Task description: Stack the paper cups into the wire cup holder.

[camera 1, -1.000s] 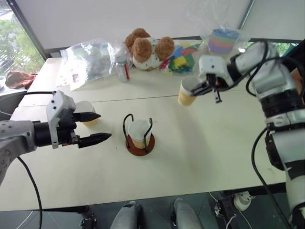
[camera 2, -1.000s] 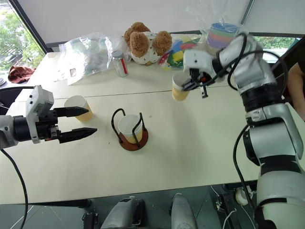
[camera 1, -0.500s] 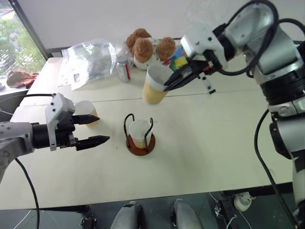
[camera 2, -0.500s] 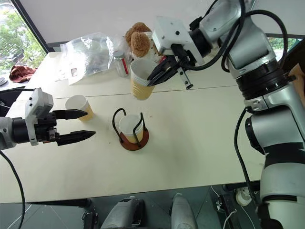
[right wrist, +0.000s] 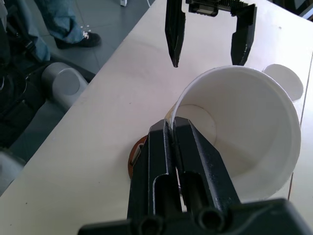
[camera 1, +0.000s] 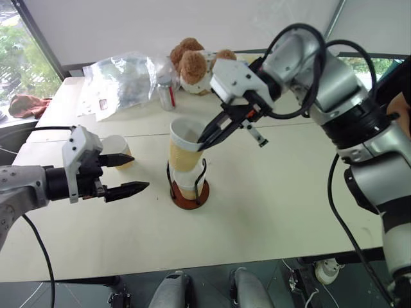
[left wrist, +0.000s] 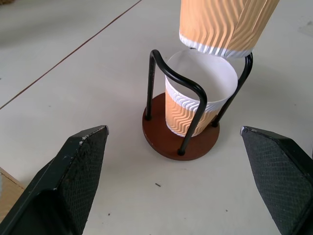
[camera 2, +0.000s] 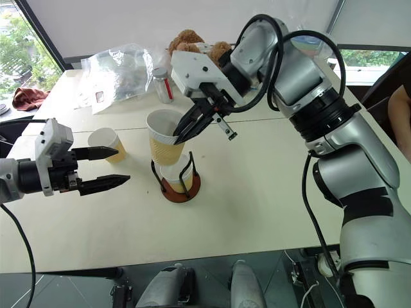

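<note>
Left eye view has the right gripper [camera 1: 207, 136] pinching a paper cup [left wrist: 222, 24] by its rim just above the wire cup holder [left wrist: 181, 137] to nest it, left gripper [camera 1: 128, 173] jaws wide and idle.

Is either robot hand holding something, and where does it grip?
The right gripper pinches a paper cup by its rim; the left gripper is open and empty.

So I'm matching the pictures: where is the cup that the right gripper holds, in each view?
Left eye: held cup, centre, above the wire cup holder.
Right eye: centre-left.
Left wrist: top edge.
Right wrist: centre-right.
Shared landmark: the cup holder's red base.
</note>
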Available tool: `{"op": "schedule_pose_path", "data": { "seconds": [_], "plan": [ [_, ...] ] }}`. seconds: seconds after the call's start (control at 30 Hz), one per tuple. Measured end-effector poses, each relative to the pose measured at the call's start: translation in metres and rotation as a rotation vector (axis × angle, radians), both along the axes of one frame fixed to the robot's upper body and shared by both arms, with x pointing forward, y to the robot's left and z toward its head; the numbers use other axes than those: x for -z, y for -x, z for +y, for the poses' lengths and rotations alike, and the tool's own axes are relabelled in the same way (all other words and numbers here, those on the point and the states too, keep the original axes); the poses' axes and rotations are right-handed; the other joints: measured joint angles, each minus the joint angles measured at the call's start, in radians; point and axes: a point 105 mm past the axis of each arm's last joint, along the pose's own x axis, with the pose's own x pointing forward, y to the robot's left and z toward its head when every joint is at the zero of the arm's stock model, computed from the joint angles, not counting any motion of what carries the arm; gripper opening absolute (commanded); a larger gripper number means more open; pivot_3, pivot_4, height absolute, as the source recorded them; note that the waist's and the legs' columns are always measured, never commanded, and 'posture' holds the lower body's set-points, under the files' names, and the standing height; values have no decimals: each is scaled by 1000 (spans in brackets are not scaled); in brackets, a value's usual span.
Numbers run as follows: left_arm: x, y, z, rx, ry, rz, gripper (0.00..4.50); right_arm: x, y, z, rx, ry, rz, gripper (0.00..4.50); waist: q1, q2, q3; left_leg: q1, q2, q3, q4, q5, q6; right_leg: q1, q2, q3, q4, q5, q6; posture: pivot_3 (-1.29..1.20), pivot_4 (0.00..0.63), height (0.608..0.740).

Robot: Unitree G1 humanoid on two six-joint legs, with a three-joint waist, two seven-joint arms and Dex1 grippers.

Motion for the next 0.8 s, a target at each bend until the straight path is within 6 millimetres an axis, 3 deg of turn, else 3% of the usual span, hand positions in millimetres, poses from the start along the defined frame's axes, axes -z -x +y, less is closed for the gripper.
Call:
{"op": "schedule_pose_path", "data": {
  "seconds": [0.27,0.8],
  "plan": [
    [0,0,-1,-3,9,-5,4500,25,-13,-2,9,110,-37,72,-2,0,0,0,0,0,0,0,0,0,0,0,0,0,0,0,150,740],
    [0,-2,-3,-10,32,-18,4500,27,-21,-3,-32,213,-146,72,-3,0,0,0,0,0,0,1,-1,-1,0,0,0,0,0,0,150,740]
  ]
}}
